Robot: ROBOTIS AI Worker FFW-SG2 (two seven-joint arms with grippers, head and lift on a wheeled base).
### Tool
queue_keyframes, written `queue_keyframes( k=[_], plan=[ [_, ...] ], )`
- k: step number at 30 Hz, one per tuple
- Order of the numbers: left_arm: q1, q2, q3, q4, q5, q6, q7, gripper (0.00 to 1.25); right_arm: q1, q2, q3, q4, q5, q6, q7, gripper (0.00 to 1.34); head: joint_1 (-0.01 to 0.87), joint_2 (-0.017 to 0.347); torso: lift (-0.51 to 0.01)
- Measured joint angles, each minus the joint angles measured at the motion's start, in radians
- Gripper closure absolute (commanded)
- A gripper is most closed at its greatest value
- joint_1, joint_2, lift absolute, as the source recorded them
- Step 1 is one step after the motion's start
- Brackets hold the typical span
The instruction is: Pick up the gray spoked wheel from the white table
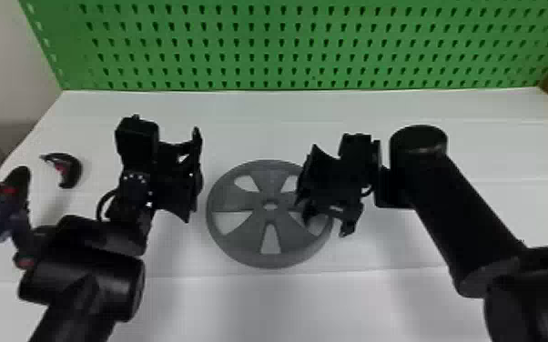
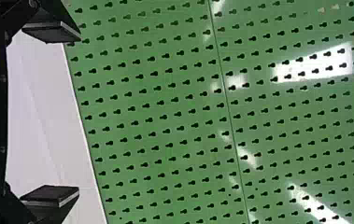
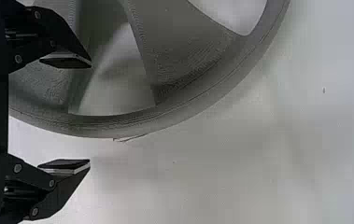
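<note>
The gray spoked wheel (image 1: 236,200) lies flat on the white table (image 1: 259,136). Over its right side is my right gripper (image 1: 306,188), covering part of the rim. In the right wrist view that right gripper (image 3: 90,114) is open, with the rim of the wheel (image 3: 202,93) beyond the space between its fingers; contact cannot be told. Left of the wheel, my left gripper (image 1: 194,176) is apart from it. The left wrist view shows the left gripper (image 2: 79,113) open and holding nothing, facing the pegboard.
A green pegboard (image 1: 259,45) stands along the table's back edge. At the far left lie a dark drill-like tool (image 1: 2,209) and a small curved black object (image 1: 72,169), both near the left arm.
</note>
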Motion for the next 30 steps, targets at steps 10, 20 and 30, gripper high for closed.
queue_keyframes(
  k=[10,20,30],
  plan=[
    [-0.001,0.0,0.0,0.0,0.0,0.0,0.0,0.13,0.0,0.0,0.006,0.0,0.005,-0.008,0.007,0.5,0.767,0.02,-0.09],
    [-0.001,0.0,0.0,0.0,0.0,0.0,0.0,0.13,-0.003,0.0,0.014,0.0,0.016,-0.009,0.008,0.77,0.767,0.02,-0.09],
    [-0.001,0.0,0.0,0.0,0.0,0.0,0.0,0.13,-0.01,0.0,0.034,-0.001,0.031,-0.007,0.009,1.1,0.767,0.02,-0.09]
  ],
)
